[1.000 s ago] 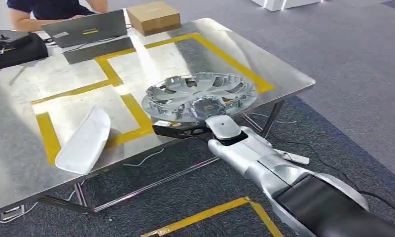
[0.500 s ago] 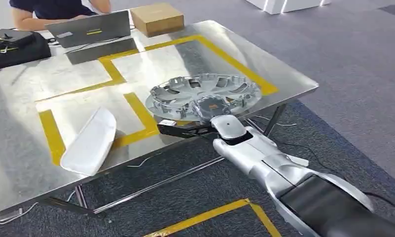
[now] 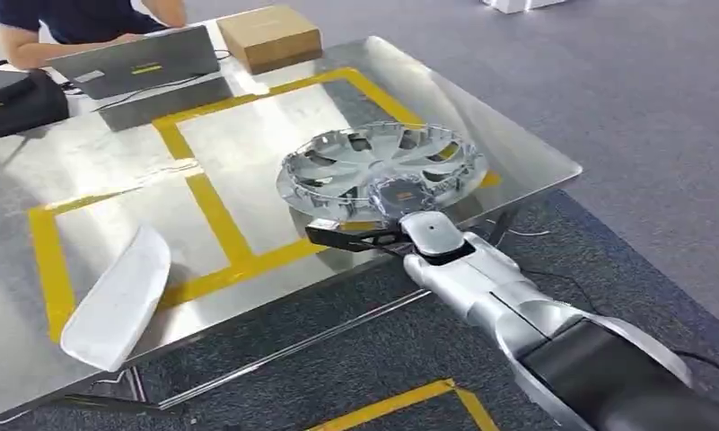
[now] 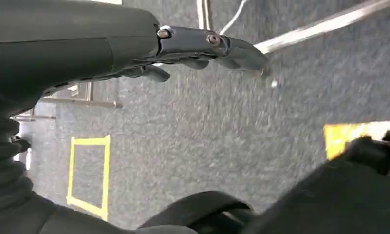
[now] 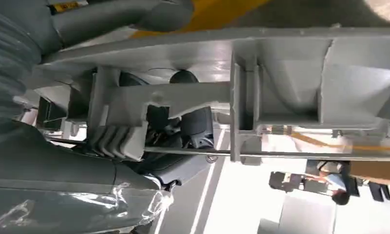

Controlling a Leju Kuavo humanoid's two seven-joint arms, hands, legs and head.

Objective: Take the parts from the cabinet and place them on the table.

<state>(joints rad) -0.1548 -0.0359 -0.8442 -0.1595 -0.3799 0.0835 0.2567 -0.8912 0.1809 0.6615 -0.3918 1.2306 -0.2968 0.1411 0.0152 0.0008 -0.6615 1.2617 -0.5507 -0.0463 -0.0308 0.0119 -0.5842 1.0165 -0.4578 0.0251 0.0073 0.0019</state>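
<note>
left to right: white part (image 3: pixel 118 296) already lies on the table (image 3: pixel 95 162) by the yellow tape. left hand (image 4: pixel 202 48) hangs over carpet, fingers loosely apart, holding nothing. hubcap (image 3: pixel 382 166) sits over the table's right corner w/ your right hand (image 3: pixel 373 235) gripping its near rim. judging by that: 1 placed, 2nd needs releasing.

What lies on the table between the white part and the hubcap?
In the head view, only yellow tape on the bare table separates the white part from the hubcap.
</note>
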